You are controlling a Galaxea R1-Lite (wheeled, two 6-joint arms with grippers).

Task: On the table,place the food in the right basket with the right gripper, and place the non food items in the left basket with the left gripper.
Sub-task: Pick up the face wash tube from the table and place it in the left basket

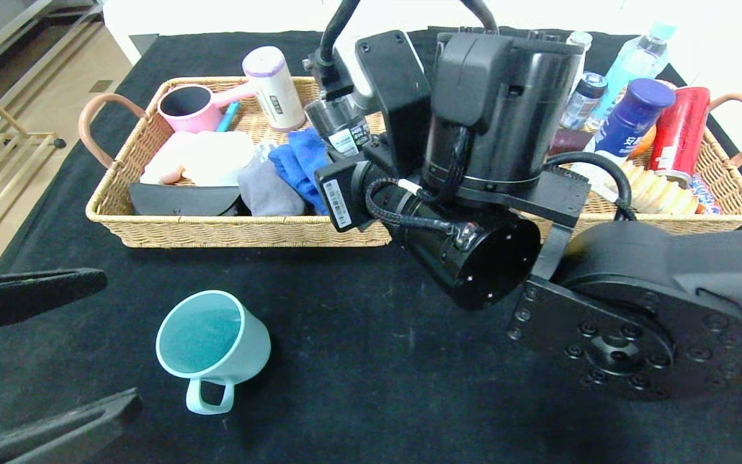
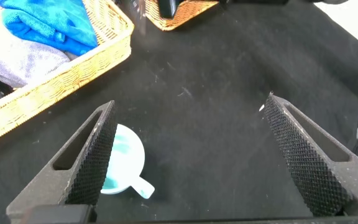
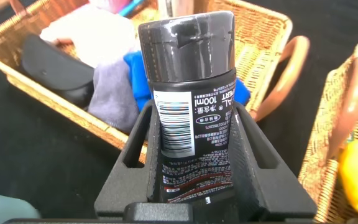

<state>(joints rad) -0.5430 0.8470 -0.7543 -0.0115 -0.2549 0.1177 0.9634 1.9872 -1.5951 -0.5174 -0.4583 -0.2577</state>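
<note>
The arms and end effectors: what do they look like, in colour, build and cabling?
Both are matte black. The right arm has fat cylindrical joints, a round bolted flange, a braided cable and a white barcode sticker. The left end effector has two wedge-shaped fingers with cross-hatched grip faces.

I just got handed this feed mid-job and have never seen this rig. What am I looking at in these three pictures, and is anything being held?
It is a two-armed robot at a black table. The big picture is from its head; the other two are from cameras on each wrist. The right gripper is shut on a dark bottle, held over the right end of the left basket. The left gripper hangs open and empty near a teal mug, the only loose item on the table. The left basket holds cloths, a pink cup and a hair dryer; the right holds bottles, cans and snacks.
</note>
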